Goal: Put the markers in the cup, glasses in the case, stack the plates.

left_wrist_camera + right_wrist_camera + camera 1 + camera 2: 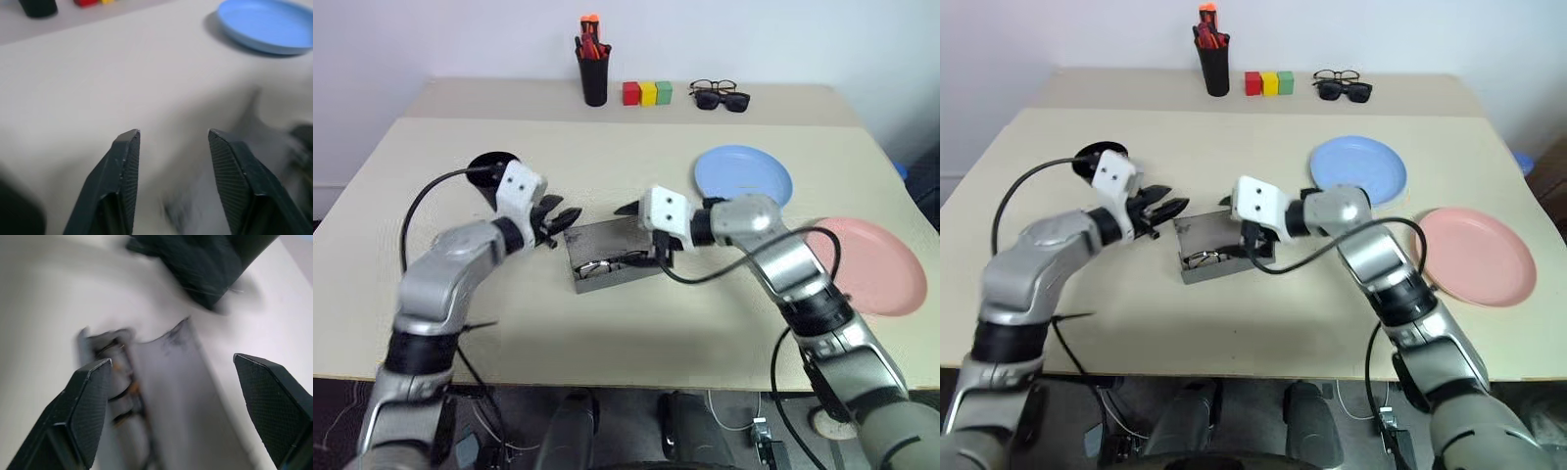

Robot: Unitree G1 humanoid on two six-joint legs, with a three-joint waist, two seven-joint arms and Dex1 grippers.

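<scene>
- Nearest of the task's things, the grey case (610, 257) lies open on the desk (636, 333) between the two arms, with the glasses (1203, 258) already lying inside its lower half.
- Over the case's right end hovers the right end effector (173, 404), fingers spread wide and grasping nothing; the wire rims lie just beneath its left finger in the wrist view.
- At the case's left end hangs the left end effector (560, 217), fingers parted and empty, pointing toward the raised lid.
- My judgement: the lid is not yet shut, and a push from one side alone could slide the case across the desk instead of folding it.
- Should a temple arm poke above the rim, closing the lid could pinch or bend it.
- Behind the left end effector stands the black cup (495, 172); a careless backswing could tip it.
- Beyond the right end effector rests the blue plate (743, 174), with the pink plate (869, 264) to its right, apart and unstacked.
- I cannot make out any markers in these views.
</scene>
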